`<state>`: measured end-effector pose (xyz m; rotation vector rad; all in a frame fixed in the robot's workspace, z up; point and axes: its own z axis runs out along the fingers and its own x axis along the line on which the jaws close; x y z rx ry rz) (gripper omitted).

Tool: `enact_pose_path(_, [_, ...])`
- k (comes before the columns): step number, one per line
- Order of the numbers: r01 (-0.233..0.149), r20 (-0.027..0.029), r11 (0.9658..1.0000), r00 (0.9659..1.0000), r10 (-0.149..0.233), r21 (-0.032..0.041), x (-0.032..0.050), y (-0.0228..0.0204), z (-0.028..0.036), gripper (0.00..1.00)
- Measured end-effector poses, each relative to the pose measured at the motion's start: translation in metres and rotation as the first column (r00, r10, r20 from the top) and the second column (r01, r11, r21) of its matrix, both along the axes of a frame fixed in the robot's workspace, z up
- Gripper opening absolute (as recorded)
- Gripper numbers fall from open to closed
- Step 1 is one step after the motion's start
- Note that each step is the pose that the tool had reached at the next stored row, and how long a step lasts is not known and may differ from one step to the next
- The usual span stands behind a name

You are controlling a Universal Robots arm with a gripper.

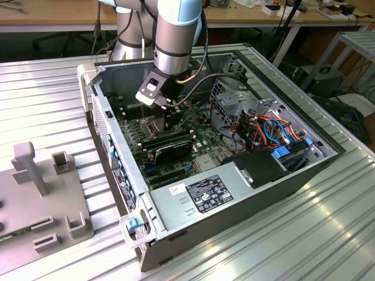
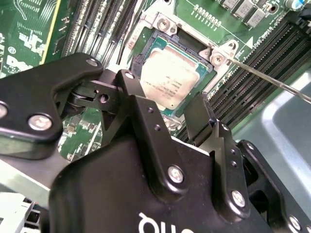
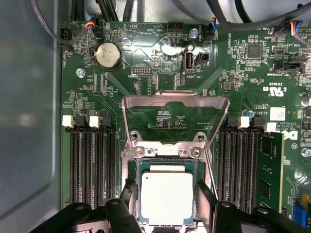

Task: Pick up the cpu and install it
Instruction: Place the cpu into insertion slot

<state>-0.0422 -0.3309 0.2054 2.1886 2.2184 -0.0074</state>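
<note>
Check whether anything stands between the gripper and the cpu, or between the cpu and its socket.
Nothing visible does. The hinged metal frame is swung up off the socket, and the cpu lies uncovered inside it, with the gripper close over it.

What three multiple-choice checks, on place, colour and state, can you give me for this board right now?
1. Where is the cpu?
A) in the socket
B) lying beside the case
C) held up above the case

2. The motherboard is:
A) blue
B) green
C) red

3. The socket's metal frame is:
A) clamped over the cpu
B) swung open
C) removed

Answers:
1 A, its silver top sits inside the socket.
2 B, green shows around every slot.
3 B, the frame is hinged back, clear of the cpu.
</note>
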Motion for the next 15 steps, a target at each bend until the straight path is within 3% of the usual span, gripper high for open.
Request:
enact_pose_path(5, [0.0, 0.0, 1.0, 1.0, 0.0, -0.0025, 0.0, 0.0, 0.0106, 0.62])
enact_pose_path(11, [0.0, 0.0, 1.0, 1.0, 0.0, -0.0055, 0.0, 0.0001, 0.0279, 0.62])
enact_pose_path(15, [0.0, 0.0002, 1.0, 1.0, 0.0, -0.0094, 0.0, 0.0001, 0.0318, 0.62])
